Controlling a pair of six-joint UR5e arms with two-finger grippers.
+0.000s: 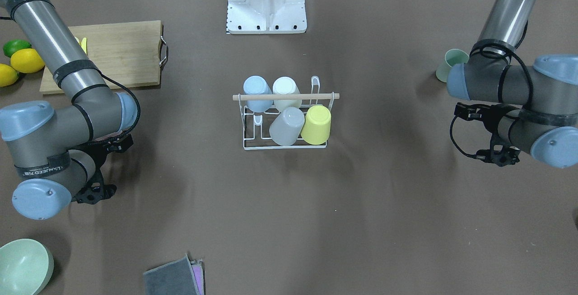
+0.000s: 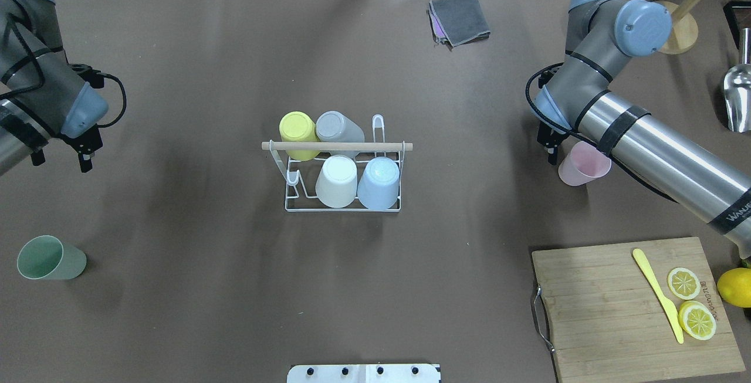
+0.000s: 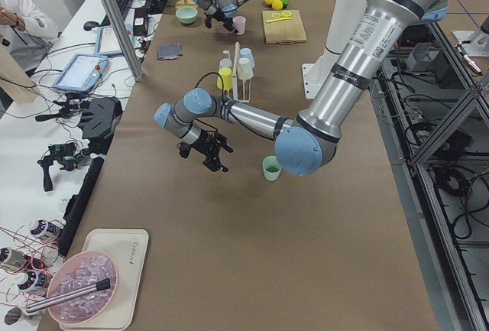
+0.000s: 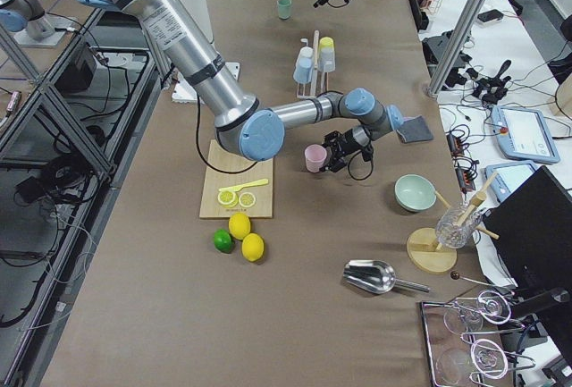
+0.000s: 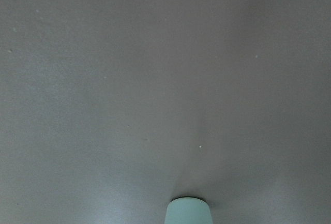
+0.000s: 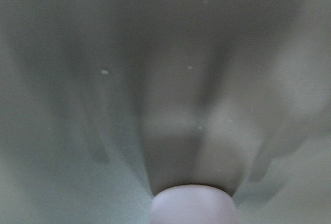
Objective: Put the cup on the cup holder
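The cup holder (image 2: pixel 337 147), a white wire rack with a wooden rod handle, stands mid-table and holds yellow, grey, white and blue cups upside down. A pink cup (image 2: pixel 583 163) stands upright right beside my right gripper (image 2: pixel 550 148), apart from it; it also shows at the bottom of the right wrist view (image 6: pixel 192 204). A green cup (image 2: pixel 50 258) stands upright at the near left, below my left gripper (image 2: pixel 61 158), and shows in the left wrist view (image 5: pixel 187 211). Both grippers look open and empty, low over the table.
A wooden cutting board (image 2: pixel 636 307) with a yellow knife and lemon slices lies at the near right, whole lemons beside it. A grey cloth (image 2: pixel 460 18) lies at the far side. A green bowl (image 1: pixel 22 265) and a metal scoop (image 2: pixel 738 92) sit at the right end.
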